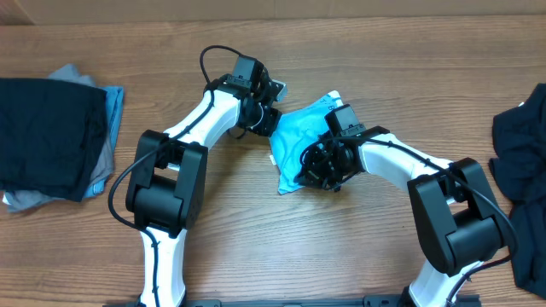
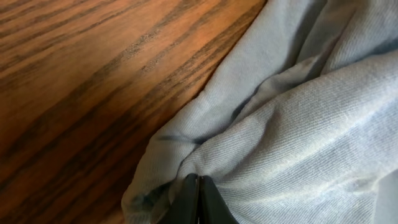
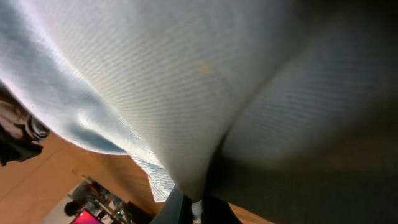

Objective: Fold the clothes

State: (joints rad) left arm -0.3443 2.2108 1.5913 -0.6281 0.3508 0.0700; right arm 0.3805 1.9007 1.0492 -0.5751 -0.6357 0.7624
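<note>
Far left on wooden table (image 1: 384,51): flat stack of T-shirts (image 1: 51,128), black on top, grey & blue edges poking out below. Prob. finished pieces, parked well apart from the work area so as not to get dragged. Next over, left arm: elbow bent, forearm reaching up and inward, wrist turned toward centre, left gripper (image 2: 198,193) down low at the left edge of the sky-blue T-shirt (image 1: 294,141). Jaws pinched tight on a gathered ridge of the knit, bare wood just beside it. Seemingly a brief grip, about to let go of that side while the other is held. Mid-table, betw. both arms: the shirt itself, bunched & creased, nowhere near flat, so prob. being stretched out ahead of any fold. Then right arm: shoulder block near front edge, forearm angled up-left, wrist rolled over the shirt's lower right part. Right gripper (image 3: 196,208) clamped on fabric too, cloth draped across most of the wrist cam w/ tabletop visible underneath, suggesting a lifted handful, not a flat pinch. Far right edge: crumpled dark heap (image 1: 520,145), partly out of frame, prob. more clothes waiting their turn, kept well apart.
</note>
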